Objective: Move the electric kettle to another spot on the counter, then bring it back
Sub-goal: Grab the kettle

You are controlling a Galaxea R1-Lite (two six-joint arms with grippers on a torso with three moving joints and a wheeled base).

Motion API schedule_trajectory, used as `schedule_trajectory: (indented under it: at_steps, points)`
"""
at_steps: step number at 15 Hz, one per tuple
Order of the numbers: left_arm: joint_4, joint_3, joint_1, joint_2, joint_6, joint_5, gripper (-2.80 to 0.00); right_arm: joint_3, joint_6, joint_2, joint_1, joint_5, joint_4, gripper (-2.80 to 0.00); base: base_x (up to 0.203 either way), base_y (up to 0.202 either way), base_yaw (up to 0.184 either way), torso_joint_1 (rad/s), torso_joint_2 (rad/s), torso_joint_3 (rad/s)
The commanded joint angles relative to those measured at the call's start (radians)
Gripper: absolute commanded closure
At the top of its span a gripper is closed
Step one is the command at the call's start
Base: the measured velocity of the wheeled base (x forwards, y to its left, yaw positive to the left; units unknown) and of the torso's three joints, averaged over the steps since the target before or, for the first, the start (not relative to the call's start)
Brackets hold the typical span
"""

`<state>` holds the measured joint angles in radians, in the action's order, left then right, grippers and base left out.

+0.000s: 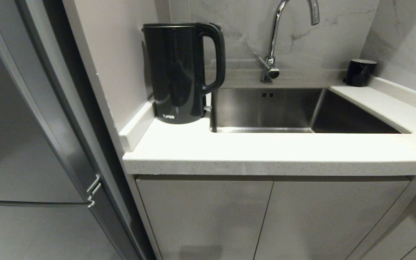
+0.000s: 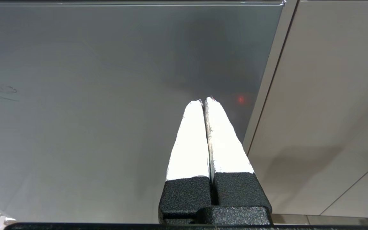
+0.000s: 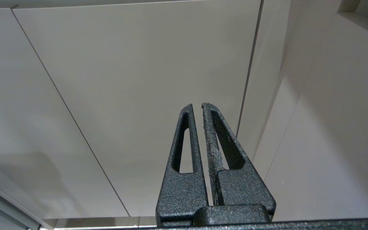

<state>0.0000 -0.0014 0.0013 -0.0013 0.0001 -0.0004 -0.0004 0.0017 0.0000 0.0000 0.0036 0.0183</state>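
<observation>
The electric kettle [image 1: 179, 72], tall and glossy black, stands upright in the counter's back left corner against the wall. Its loop handle faces right, toward the sink. The white speckled counter [image 1: 265, 151] runs along the front and round the right side of the sink. Neither arm shows in the head view. My left gripper [image 2: 204, 100], with white-wrapped fingers, is shut on nothing and hangs low before a grey appliance door. My right gripper [image 3: 197, 105] has its black fingers nearly together, holds nothing and points at the pale cabinet doors below the counter.
A steel sink basin [image 1: 265, 108] lies right beside the kettle, with a chrome tap [image 1: 274, 39] behind it. At the back right stands a small black cup [image 1: 360, 72]. A grey fridge [image 1: 20, 144] fills the left. Pale cabinet doors [image 1: 208, 216] are under the counter.
</observation>
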Motion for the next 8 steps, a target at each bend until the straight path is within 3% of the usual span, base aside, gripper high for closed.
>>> schedule_trajectory:
  at_steps: [1,8]
  points:
    - [0.000,0.000,0.000,0.001,0.000,0.000,0.00,0.000,0.000,0.002,0.000,-0.001,0.000,0.00,0.000,0.000,0.000,0.000,0.00,0.000]
    - [0.000,0.000,0.000,0.001,0.000,0.000,0.00,0.000,0.000,0.002,0.000,-0.001,0.000,0.00,0.000,0.000,0.000,0.000,0.00,0.000]
